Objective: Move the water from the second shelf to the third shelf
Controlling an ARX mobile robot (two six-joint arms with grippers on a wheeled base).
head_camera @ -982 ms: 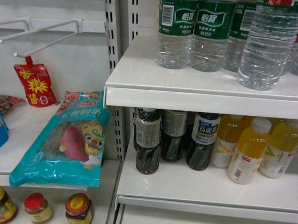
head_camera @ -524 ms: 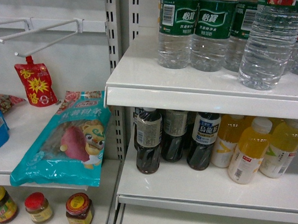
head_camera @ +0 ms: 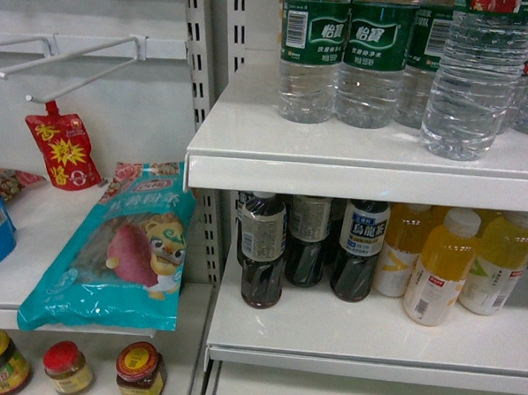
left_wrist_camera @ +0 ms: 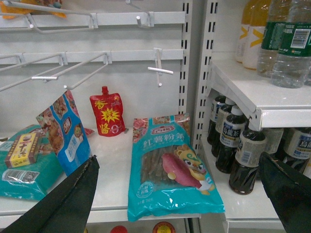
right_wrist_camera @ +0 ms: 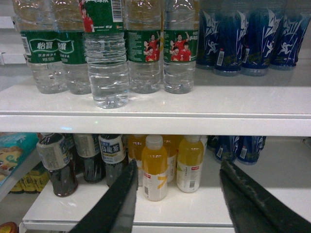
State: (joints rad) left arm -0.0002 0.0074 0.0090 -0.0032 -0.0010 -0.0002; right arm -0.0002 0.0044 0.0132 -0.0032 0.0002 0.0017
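Nothing shifted over last second; water bottle [right_wrist_camera: 107, 68] untouched at upper shelf [right_wrist_camera: 155, 109] edge. Right claw [right_wrist_camera: 177, 199] agape, left claw [left_wrist_camera: 180, 194] agape, both empty. Grasp not begun.

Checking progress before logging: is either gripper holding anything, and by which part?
Nothing is held. The left gripper and right gripper are both open, short of the water bottle.

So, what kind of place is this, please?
Most likely a shop or supermarket aisle: white slotted shelves hold rows of identical water bottles, dark tea bottles stand below, and bare wire display hooks hang above packaged snacks.
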